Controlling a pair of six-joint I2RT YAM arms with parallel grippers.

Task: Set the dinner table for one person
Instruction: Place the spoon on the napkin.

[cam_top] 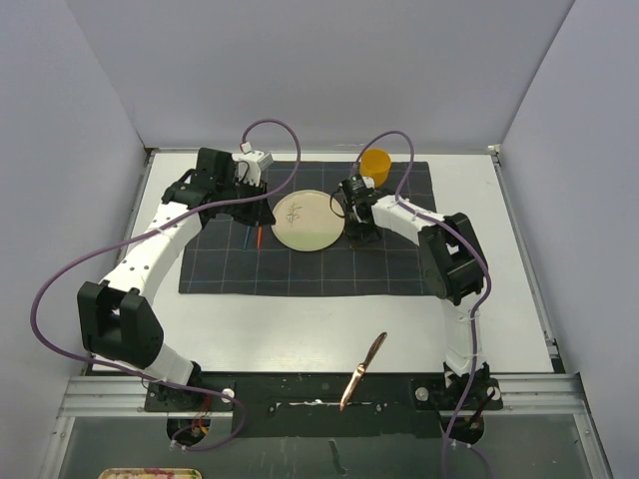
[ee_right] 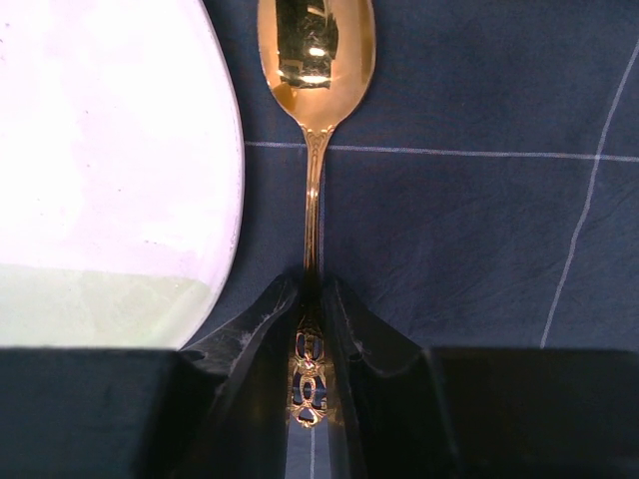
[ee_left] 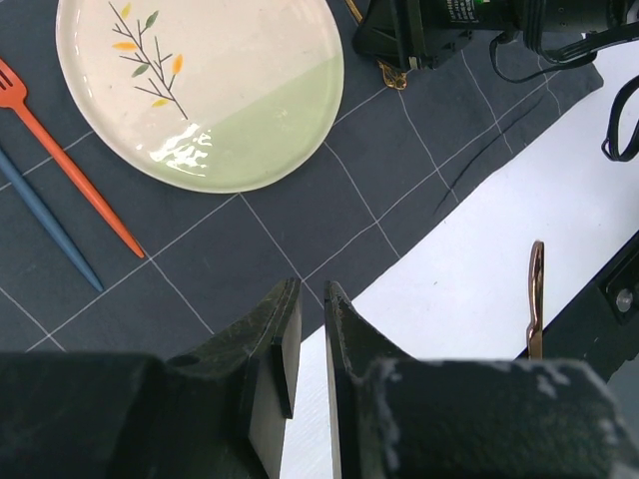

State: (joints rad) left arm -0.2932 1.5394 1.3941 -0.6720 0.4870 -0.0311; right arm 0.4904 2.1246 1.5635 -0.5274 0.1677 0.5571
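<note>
Count: one plate [cam_top: 307, 220], one yellow cup [cam_top: 374, 162], one orange fork [ee_left: 70, 150], one blue utensil [ee_left: 45, 230] (kind not clear), one gold spoon [ee_right: 316, 50], one copper knife [cam_top: 361, 371], one dark cloth [cam_top: 300, 269].

The white dinner table [cam_top: 250, 329] lies under everything. The cloth sits at its middle, and the knife is on bare tabletop near the arm bases.

On the cloth: fork and blue utensil left of the plate, spoon just right of it, cup at the far right corner.

Left arm [cam_top: 150, 249]: bent up the left side, wrist above the fork area. Left gripper [ee_left: 312, 289]: jaws nearly together with a thin slit between them, holding nothing.

Right arm [cam_top: 409, 220]: elbow over the cloth's right edge, forearm reaching left to the plate rim. Right gripper [ee_right: 313, 284]: jaws slightly open around the spoon handle.
</note>
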